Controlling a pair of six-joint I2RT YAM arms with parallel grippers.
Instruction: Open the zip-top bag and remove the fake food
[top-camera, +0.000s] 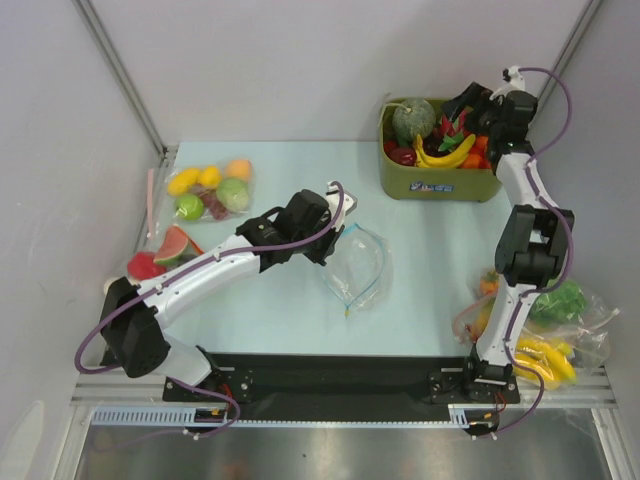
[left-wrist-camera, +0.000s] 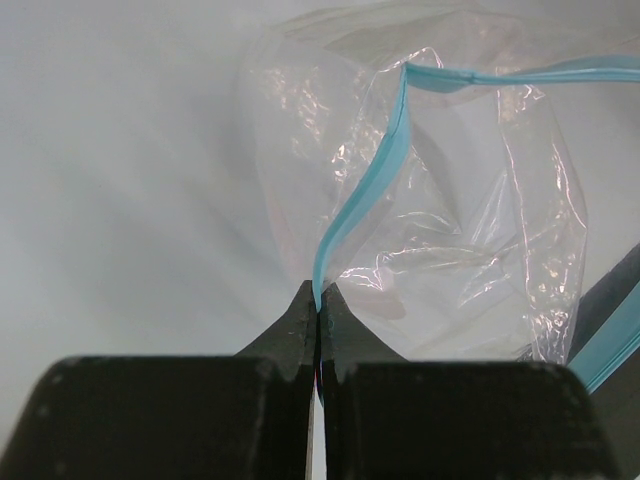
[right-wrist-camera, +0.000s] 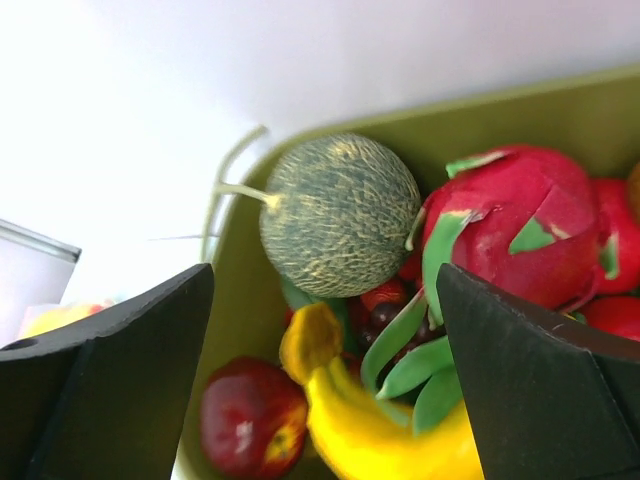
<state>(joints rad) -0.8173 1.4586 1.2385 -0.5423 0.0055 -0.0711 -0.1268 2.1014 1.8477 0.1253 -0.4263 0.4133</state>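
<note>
Where our left gripper (left-wrist-camera: 318, 300) bites: closed hard on the zip strip (left-wrist-camera: 370, 190) of the zip-top bag (left-wrist-camera: 440, 200), with only that thin blue-green band between the two fingers.
Our right gripper (right-wrist-camera: 320, 280): spread wide and carrying nothing, poised over the olive bin (right-wrist-camera: 240, 280) at the far right of the bench (top-camera: 260, 300), well apart from the bag.
Bag position: near the middle of the bench, just beyond the left gripper; we cannot tell whether it rests on the surface or hangs slightly clear.
Bag mouth: it looks parted to us, since one run of strip leads to our fingers and another shows separately at the lower right of the left wrist view.
Bag contents: we see no fake food through the clear film, so we judge the bag empty.
Below the right gripper: a netted green melon (right-wrist-camera: 335, 215), a yellow banana (right-wrist-camera: 380, 440) and red fruits crowd the bin.
How the bag will handle: we judge it very light, limp and slippery; the film crumples and would fold under any push.
Where to hold: the strip is the firmest part, so a pinch on the rim suits it best; the opposite lip or a bottom corner would serve for a second hold.
Risk: thin film could slide out of a loose pinch.
</note>
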